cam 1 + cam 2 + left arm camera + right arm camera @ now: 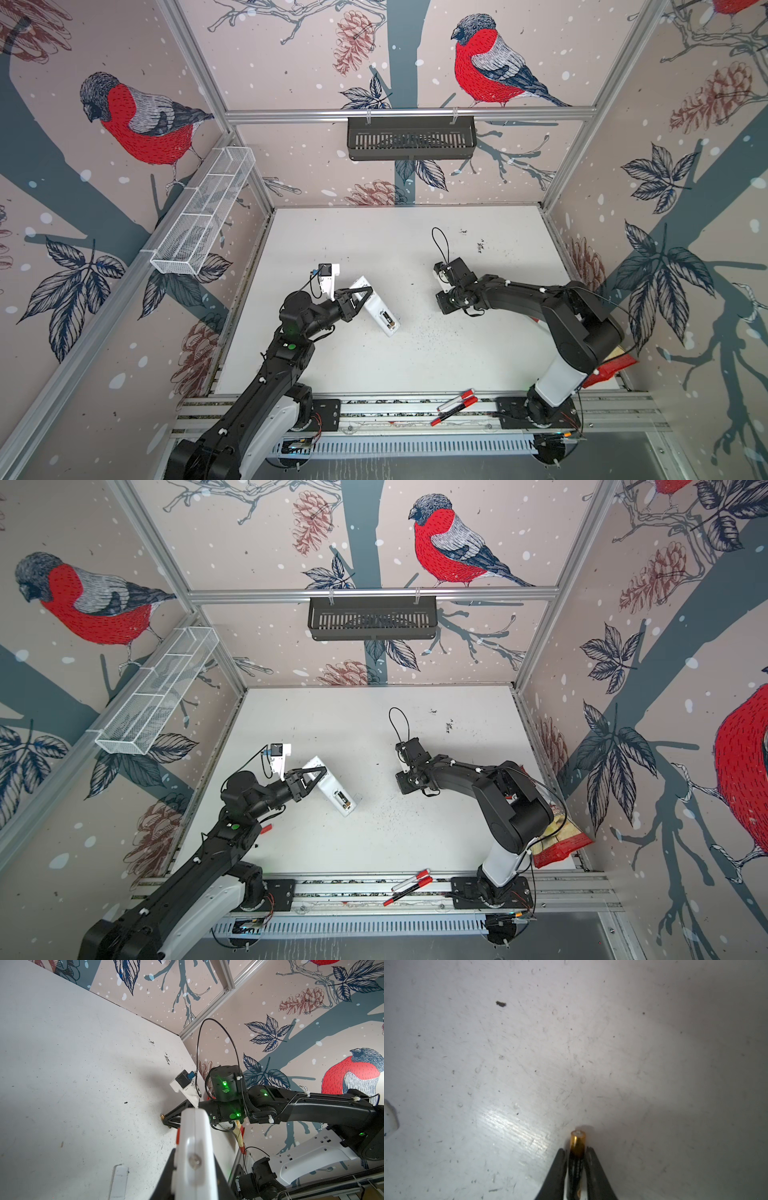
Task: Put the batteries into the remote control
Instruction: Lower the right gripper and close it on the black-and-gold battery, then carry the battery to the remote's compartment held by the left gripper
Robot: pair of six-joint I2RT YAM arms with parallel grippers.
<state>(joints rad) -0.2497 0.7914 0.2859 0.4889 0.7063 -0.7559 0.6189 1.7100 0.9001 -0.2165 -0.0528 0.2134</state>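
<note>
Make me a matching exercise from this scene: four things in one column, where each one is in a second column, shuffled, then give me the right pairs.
Things
1. remote control
2. battery
3. marker pens
4. black basket

Places
A. hanging from the back rail
B. pinched between the fingers of the right gripper
C. lying on the front rail
D. held by the left gripper

Pairs: 1-D, 2-B, 3-C, 4-A

Scuffed white table (415,361), battery (577,1147) in the right gripper
</note>
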